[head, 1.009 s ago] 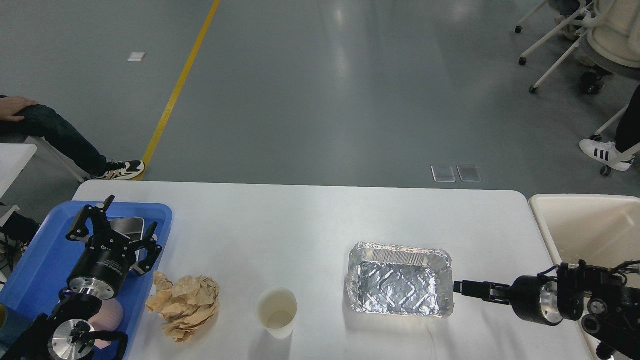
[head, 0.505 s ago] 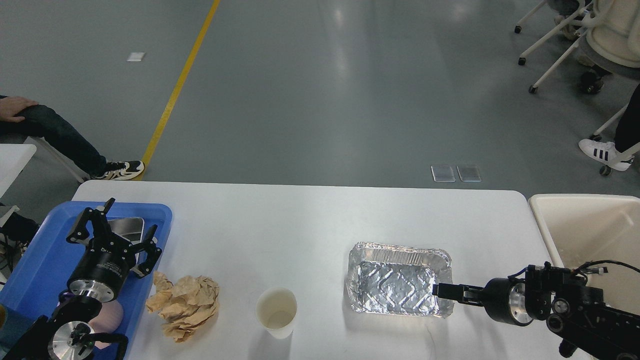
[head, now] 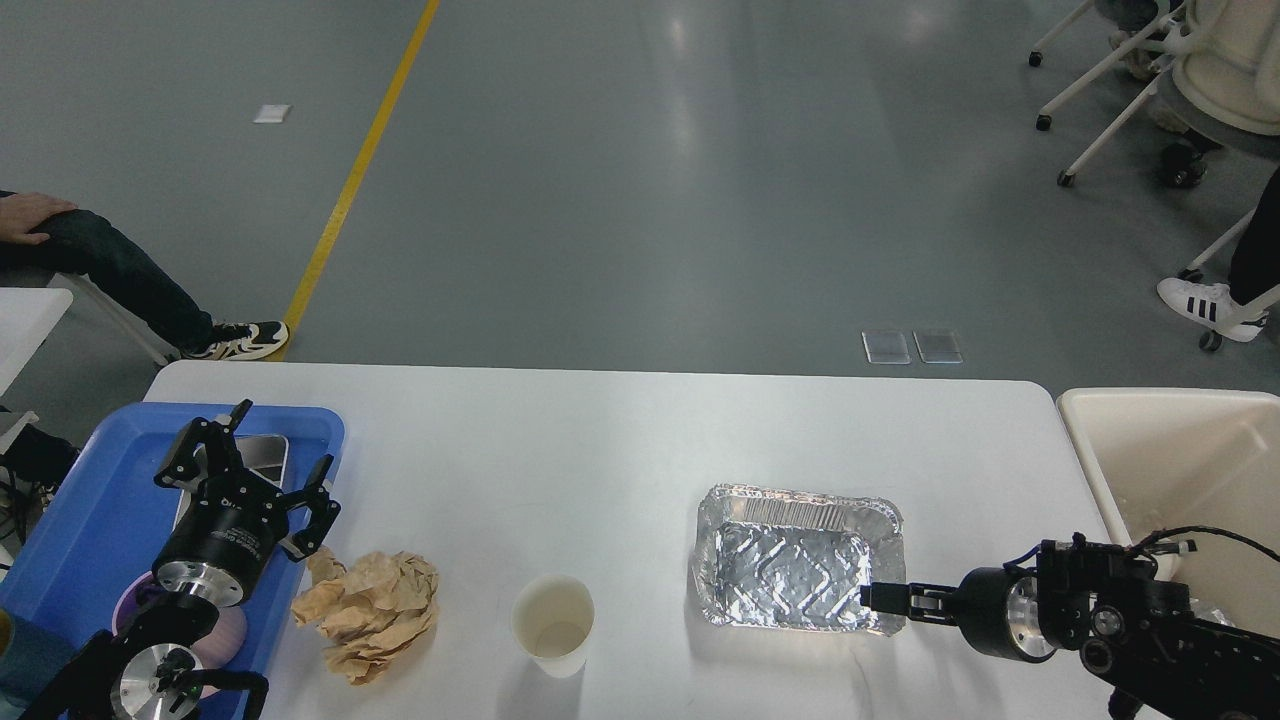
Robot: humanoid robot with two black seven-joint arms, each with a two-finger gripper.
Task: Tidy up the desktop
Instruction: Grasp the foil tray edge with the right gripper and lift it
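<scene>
Right gripper (head: 872, 597) reaches steeply down, touching foil tray (head: 797, 556) rim.

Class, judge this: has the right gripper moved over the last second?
Yes. The right gripper has moved left and nearer the table's front edge, reaching the foil tray's right rim.

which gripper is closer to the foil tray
Right. The right gripper sits at the foil tray's near-right corner; the left gripper hangs over the blue tray, far left.
</scene>
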